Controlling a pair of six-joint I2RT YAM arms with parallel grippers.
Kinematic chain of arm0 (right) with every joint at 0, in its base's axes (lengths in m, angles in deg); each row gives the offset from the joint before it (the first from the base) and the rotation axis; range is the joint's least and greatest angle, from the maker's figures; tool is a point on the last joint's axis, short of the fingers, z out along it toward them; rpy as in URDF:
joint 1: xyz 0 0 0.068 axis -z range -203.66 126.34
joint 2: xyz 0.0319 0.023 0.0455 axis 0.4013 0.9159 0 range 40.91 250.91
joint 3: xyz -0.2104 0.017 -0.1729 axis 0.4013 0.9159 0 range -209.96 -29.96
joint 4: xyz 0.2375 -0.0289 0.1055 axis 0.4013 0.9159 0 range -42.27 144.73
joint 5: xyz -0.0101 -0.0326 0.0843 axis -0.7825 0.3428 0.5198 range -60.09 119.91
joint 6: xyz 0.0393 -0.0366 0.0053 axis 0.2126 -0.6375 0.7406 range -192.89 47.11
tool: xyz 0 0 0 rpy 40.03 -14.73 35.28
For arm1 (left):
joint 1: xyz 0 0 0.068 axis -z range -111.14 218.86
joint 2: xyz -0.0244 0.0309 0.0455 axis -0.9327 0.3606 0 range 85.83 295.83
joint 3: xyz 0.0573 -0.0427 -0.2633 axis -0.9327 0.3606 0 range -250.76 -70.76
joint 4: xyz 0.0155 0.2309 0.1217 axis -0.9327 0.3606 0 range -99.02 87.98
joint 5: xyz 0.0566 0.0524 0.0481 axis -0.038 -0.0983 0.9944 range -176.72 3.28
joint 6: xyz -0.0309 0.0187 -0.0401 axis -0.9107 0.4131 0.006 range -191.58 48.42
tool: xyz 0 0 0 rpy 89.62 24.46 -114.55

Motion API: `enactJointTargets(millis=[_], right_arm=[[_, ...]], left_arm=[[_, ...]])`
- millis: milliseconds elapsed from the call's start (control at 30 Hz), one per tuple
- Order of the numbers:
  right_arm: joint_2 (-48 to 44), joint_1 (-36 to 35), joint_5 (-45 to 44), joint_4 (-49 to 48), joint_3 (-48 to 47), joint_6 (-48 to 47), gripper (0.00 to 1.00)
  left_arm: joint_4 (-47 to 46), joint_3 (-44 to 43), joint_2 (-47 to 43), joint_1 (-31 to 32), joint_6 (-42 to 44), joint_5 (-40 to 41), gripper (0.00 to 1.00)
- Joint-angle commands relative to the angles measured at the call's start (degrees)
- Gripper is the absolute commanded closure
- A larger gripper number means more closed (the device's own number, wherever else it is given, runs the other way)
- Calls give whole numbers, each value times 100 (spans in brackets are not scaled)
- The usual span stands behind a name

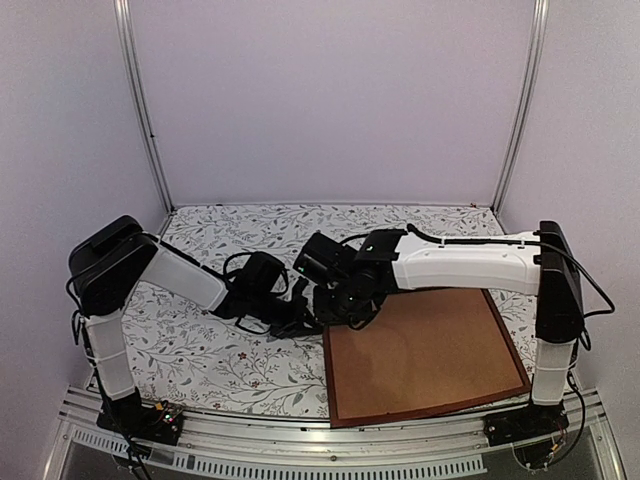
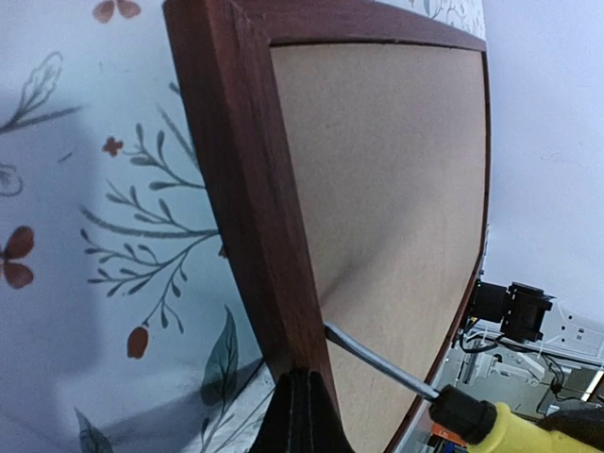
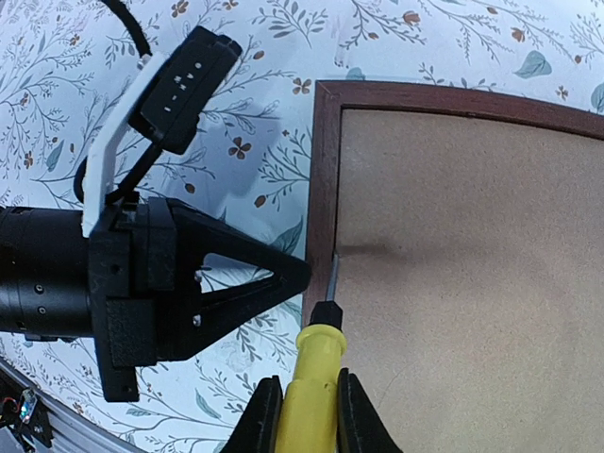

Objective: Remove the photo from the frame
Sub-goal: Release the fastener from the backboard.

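Observation:
The frame [image 1: 430, 413] of dark reddish-brown wood lies back side up at the table's front right. A plain brown backing board [image 1: 425, 350] fills it and hides the photo. My left gripper [image 2: 304, 379] is shut, and its tip rests against the outer side of the frame's [image 2: 245, 189] left rail. My right gripper [image 3: 304, 385] is shut on a yellow-handled screwdriver [image 3: 311, 373]. The screwdriver's metal shaft [image 2: 377, 363] pokes into the seam between that rail [image 3: 324, 170] and the backing board [image 3: 472, 264]. In the top view both grippers [image 1: 305, 322] [image 1: 345, 312] meet at the frame's far-left corner.
A floral cloth [image 1: 220, 350] covers the table. White walls and metal posts [image 1: 140, 100] close it in on three sides. A rail [image 1: 300, 440] runs along the near edge, between the arm bases. Cables loop beside the left arm [image 1: 240, 265].

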Motion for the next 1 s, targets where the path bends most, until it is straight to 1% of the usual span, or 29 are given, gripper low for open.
enactJointTargets(millis=[0, 267, 500, 667, 800, 967], right_arm=[[-235, -157, 855, -138, 305, 514, 100], [-460, 173, 1012, 167, 203, 350, 100], [-729, 392, 1211, 270, 105, 51, 100], [-1018, 433, 1248, -23, 428, -49, 100], [-1216, 473, 1184, -229, 631, -154, 100], [-1542, 584, 1103, -547, 1049, -352, 100]], left_arm=[[-250, -7, -285, -48, 85, -168, 100], [-267, -3, -359, -92, 78, -207, 100], [197, -138, -596, -125, 330, -154, 99], [904, -153, -1118, -176, 688, 188, 94], [1107, 38, -1694, -270, 847, 465, 88], [1393, -17, -2238, -290, 1321, 852, 79]])
